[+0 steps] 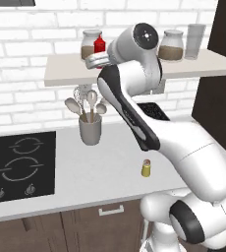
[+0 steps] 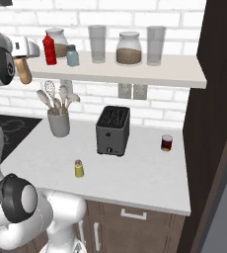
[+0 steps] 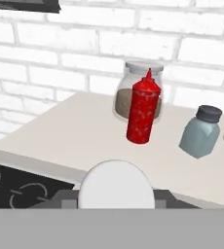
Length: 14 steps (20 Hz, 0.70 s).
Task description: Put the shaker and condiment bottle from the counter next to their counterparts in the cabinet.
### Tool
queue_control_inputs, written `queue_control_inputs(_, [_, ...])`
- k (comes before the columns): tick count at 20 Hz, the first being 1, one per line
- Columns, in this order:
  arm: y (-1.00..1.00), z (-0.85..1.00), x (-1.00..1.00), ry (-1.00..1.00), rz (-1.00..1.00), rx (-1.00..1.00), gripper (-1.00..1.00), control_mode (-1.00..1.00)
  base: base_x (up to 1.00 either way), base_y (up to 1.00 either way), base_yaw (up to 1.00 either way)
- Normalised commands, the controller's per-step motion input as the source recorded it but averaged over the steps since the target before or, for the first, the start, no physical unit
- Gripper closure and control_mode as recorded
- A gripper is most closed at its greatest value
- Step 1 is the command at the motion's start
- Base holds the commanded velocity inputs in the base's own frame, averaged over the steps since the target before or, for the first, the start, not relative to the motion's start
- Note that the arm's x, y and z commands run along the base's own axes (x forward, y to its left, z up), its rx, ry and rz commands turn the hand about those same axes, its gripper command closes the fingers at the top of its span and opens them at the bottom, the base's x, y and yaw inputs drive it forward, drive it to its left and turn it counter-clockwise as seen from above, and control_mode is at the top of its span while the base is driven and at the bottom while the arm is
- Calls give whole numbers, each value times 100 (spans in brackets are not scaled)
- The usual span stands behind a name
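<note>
My gripper (image 2: pixel 24 53) is shut on the condiment bottle (image 2: pixel 22 70), a slim tan-orange bottle that hangs just in front of the left part of the cabinet shelf (image 2: pixel 177 70). In the hand view its pale round cap (image 3: pixel 115 185) sits at the bottom, facing the shelf board (image 3: pixel 60 131). On the shelf stand the red squeeze bottle (image 3: pixel 143 109) and, to its right, the blue-grey shaker (image 3: pixel 201 132). The small yellow-olive shaker (image 1: pixel 146 168) stands upright on the counter (image 1: pixel 100 172), near its front edge and well below the gripper (image 1: pixel 97 60).
One jar (image 2: pixel 129 48) and two glasses (image 2: pixel 155 45) fill the shelf further right; another jar is behind the red bottle. On the counter stand a utensil holder (image 2: pixel 59 123), a dark toaster (image 2: pixel 113 129) and a small dark jar (image 2: pixel 167 143). The cooktop (image 1: pixel 16 165) lies left; a dark tall panel (image 2: pixel 219 123) bounds the right.
</note>
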Motion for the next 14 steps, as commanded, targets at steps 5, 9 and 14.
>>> queue_control_inputs(5, [6,18,20,4,0,5,100,-100,0,0,0])
queue_control_inputs(9, [1,15,17,0,0,0,100,-100,0,0,0])
queue_control_inputs(14, [7,0,24,2,0,0,100,-100,0,0,0])
